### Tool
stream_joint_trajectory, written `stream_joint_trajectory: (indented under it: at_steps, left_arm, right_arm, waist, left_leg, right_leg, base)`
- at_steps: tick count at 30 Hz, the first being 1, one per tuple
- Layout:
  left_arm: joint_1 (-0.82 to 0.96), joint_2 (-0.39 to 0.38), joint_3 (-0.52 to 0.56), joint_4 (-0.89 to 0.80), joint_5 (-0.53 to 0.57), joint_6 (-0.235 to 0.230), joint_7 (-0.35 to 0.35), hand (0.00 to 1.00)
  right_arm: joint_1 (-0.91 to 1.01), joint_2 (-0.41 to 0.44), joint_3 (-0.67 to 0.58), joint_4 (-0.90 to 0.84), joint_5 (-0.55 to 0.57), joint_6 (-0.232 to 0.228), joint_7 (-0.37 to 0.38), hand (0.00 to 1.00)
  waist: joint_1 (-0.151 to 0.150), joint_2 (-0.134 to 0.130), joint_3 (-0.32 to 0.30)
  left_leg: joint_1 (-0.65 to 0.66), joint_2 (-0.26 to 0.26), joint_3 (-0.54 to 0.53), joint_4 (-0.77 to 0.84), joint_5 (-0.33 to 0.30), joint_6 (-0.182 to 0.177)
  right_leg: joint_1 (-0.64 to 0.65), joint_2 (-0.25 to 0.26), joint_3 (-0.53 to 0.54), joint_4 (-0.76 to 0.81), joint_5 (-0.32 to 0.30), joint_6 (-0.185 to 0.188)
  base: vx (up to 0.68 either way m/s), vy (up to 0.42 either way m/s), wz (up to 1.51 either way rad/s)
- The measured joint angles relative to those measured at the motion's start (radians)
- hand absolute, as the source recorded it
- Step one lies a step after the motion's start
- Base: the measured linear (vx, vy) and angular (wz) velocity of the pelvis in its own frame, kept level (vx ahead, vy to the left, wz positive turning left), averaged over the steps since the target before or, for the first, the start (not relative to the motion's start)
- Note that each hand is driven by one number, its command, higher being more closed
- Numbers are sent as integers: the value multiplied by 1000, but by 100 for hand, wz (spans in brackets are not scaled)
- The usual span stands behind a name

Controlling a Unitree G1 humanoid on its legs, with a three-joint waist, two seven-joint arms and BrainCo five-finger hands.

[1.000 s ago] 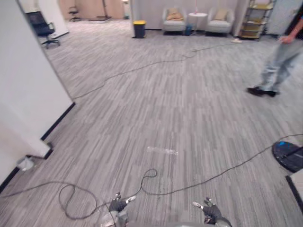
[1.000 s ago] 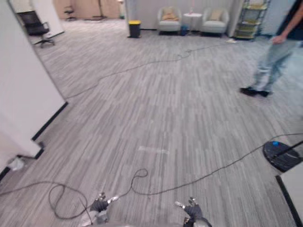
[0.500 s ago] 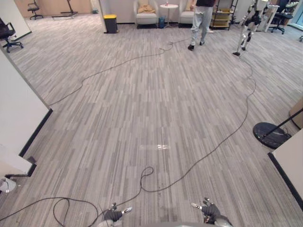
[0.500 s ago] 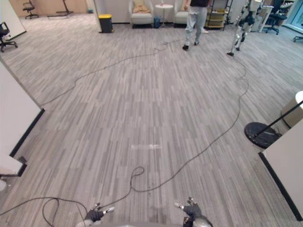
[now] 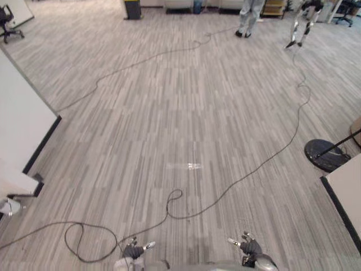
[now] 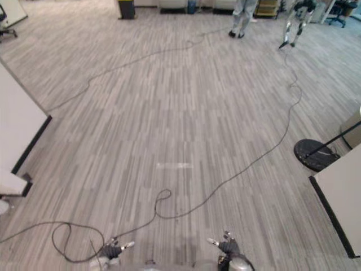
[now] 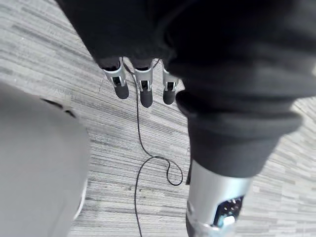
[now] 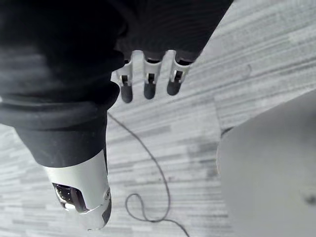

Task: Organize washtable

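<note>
Left hand (image 5: 133, 252), right hand (image 5: 250, 247): low over grey carpet floor (image 5: 186, 101); both sets of fingers (image 7: 144, 93) straight, slightly apart, holding nothing.
Floor: round black stand base (image 5: 326, 156); white partition (image 5: 22, 124), left.
Far end: person's legs (image 5: 249, 16).

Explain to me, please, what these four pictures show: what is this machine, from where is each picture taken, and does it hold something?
This is a walking humanoid robot. Two pictures come from a camera on its head, looking down. Its left hand and right hand show at the lower edge, above a grey carpet floor. Far off are a person and a bin. A round black stand base is to the right and a white partition to the left. The other two pictures come from cameras on the wrists: the left fingers and the right fingers are straight and hold nothing.
</note>
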Motion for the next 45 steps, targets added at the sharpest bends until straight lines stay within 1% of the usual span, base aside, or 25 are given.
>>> stream_joint_trajectory:
  at_steps: [2,4,7,8,10,12,14,17,18,20,23,24,25,27,28,29,31,34,35,37,38,39,40,42,45]
  left_arm:
    - [-3,12,24,-16,-17,-13,1,0]
    - [-6,1,23,-19,-38,-19,9,0]
    - [-6,-10,24,-32,-50,-23,16,0]
    - [-2,-8,27,-32,-61,-25,21,0]
    - [10,2,34,-32,-77,-26,23,0]
    - [12,17,45,-21,-85,-20,33,0]
    - [13,41,35,-2,-82,-12,41,0]
    - [12,41,11,18,-81,-8,40,0]
    - [-2,31,8,20,-81,-8,39,0]
    - [-24,20,-8,26,-81,-7,39,0]
    - [-32,11,-28,24,-72,-9,38,0]
    - [-26,10,-26,24,-69,-13,37,0]
    - [-26,-8,-12,23,-65,-13,39,0]
    - [-21,-34,4,10,-55,-15,38,0]
    - [-22,-51,37,1,-45,-14,38,0]
    - [-20,-51,51,-4,-45,-13,39,0]
    - [-8,-52,63,-24,-45,-12,39,0]
    - [0,-38,60,-53,-45,-12,38,0]
    - [-2,-33,54,-55,-45,-14,39,0]
    - [-2,-32,33,-48,-46,-13,39,0]
    - [-2,-30,-12,-25,-46,-13,38,0]
    - [-2,-31,-18,-14,-46,-14,38,0]
    - [-7,-29,-21,-5,-46,-13,37,0]
    - [-8,1,-25,8,-46,-13,37,0]
    - [-6,11,-27,22,-45,-13,36,0]
  right_arm:
    - [0,5,-1,-5,1,-4,-8,0]
    - [-8,-13,-3,3,-2,0,-19,0]
    - [-12,-23,10,9,-2,4,-19,0]
    - [-16,-31,14,22,-4,5,-19,0]
    - [-17,-21,28,43,-6,5,-18,0]
    - [-14,-8,17,41,-14,6,-16,0]
    - [-18,1,21,30,-25,2,-12,0]
    - [-20,-4,31,22,-45,-4,-3,0]
    - [-19,-3,42,7,-46,-9,3,0]
    - [-22,-1,46,-7,-44,-11,7,0]
    - [-38,0,46,-3,-44,-18,5,0]
    - [-33,1,41,-2,-42,-19,5,0]
    - [-33,-4,34,-5,-44,-18,5,0]
    - [-28,-9,28,-12,-45,-18,4,0]
    - [-23,-11,31,-32,-47,-14,2,0]
    - [-20,-12,30,-43,-49,-8,2,0]
    - [-14,-12,33,-41,-50,9,-3,0]
    - [11,12,7,-38,-47,20,-11,0]
    - [17,24,-20,-38,-41,20,-18,0]
    - [18,23,-43,-34,-40,19,-18,0]
    - [21,11,-61,-32,-40,19,-18,0]
    - [22,5,-72,-30,-40,18,-19,0]
    - [22,8,-82,-27,-40,19,-21,0]
    - [26,20,-88,0,-41,16,-19,0]
    - [25,22,-89,18,-42,17,-20,0]
  waist:
    - [0,-19,22]
    - [11,-5,27]
    - [34,17,27]
    - [51,24,25]
    - [61,11,2]
    - [59,-18,0]
    - [39,-38,11]
    - [37,-21,19]
    - [34,-19,20]
    - [29,-21,21]
    - [-1,-29,19]
    - [-6,-39,14]
    - [-12,-29,6]
    - [-6,11,-4]
    - [-6,32,3]
    - [2,38,6]
    - [20,46,11]
    - [41,1,18]
    - [39,-7,18]
    - [37,1,15]
    - [36,35,5]
    - [37,49,3]
    - [37,43,0]
    - [37,-11,-19]
    - [38,-31,-29]
  left_leg:
    - [-118,22,-3,225,-7,-21]
    - [-174,-38,-37,143,-25,10]
    - [-230,-98,-111,-43,-2,-9]
    - [-224,-108,-133,-59,85,13]
    - [-239,-139,-119,-2,50,91]
    - [-192,-167,-74,-2,8,133]
    - [-60,-193,-61,-48,-29,164]
    - [124,-195,-68,-147,-44,175]
    - [200,-180,-77,-206,-44,174]
    - [234,-160,-85,-236,-44,174]
    - [283,-144,-139,-255,-50,164]
    - [308,-149,-187,-233,-68,132]
    - [322,-134,-216,-197,-80,112]
    - [232,-98,-215,27,-75,95]
    - [116,-59,-210,281,-25,27]
    - [62,-27,-205,391,-12,2]
    - [-12,54,-152,589,-18,1]
    - [-57,90,-38,467,-29,18]
    - [-71,68,-12,265,-28,17]
    - [-62,32,-32,92,-10,0]
    - [-45,5,-85,-101,135,-11]
    - [-41,4,-92,-121,164,14]
    - [-23,-5,-91,-123,152,20]
    - [25,-59,-90,-208,171,35]
    - [86,-104,-79,-329,220,54]
  right_leg:
    - [40,-4,3,-4,-9,-20]
    - [67,-38,25,-10,-36,-14]
    - [66,-59,75,-25,-61,11]
    - [69,-64,112,-34,-78,20]
    - [69,-92,137,-24,-90,26]
    - [-31,-119,142,237,-88,63]
    - [-131,-135,126,578,-38,147]
    - [-199,-138,13,711,-89,64]
    - [-256,-120,-73,652,-109,31]
    - [-326,-94,-125,548,-112,21]
    - [-377,-24,-105,187,42,13]
    - [-372,-15,-78,159,208,-22]
    - [-363,-19,-91,214,200,-39]
    - [-326,-8,-126,208,144,-52]
    - [-279,15,-143,179,122,-70]
    - [-255,32,-145,168,111,-83]
    - [-163,63,-146,156,73,-107]
    - [-35,44,-141,89,59,-105]
    - [5,16,-138,62,49,-89]
    - [16,5,-129,63,35,-64]
    - [35,15,-122,70,12,-30]
    - [38,23,-120,75,1,-21]
    - [47,12,-118,84,-14,-16]
    - [57,-39,-119,89,-39,6]
    - [76,-71,-117,59,-38,8]
  base:
    - [134,-61,6]
    - [231,48,-18]
    - [241,170,-58]
    - [383,294,-100]
    - [480,292,-88]
    - [455,199,-43]
    - [511,175,-15]
    - [435,95,-6]
    - [461,20,16]
    - [458,-21,27]
    - [522,-121,54]
    - [640,-223,68]
    - [631,-230,63]
    - [490,-192,50]
    - [465,-196,38]
    - [469,-180,-1]
    - [447,-147,-26]
    - [353,-103,-15]
    - [289,-45,-13]
    - [287,49,-10]
    - [276,141,-8]
    - [206,153,-3]
    - [124,120,15]
    - [137,96,23]
    - [96,77,6]
